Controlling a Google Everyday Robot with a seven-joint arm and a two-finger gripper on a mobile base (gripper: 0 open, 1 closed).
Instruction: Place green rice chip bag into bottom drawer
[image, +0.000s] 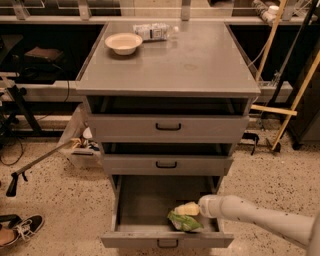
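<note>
The bottom drawer (145, 200) of the grey three-drawer cabinet is pulled open. The green rice chip bag (184, 222) lies inside it at the front right, crinkled. My white arm reaches in from the right. The gripper (192, 210) is inside the drawer, right at the bag's upper edge; it is open and doesn't hold the bag.
The two upper drawers (168, 127) are shut. On the cabinet top stand a beige bowl (123, 42) and a lying clear water bottle (155, 31). A bin (80, 147) and a pole lie at the left, shoes (17, 230) on the floor, wooden sticks at the right.
</note>
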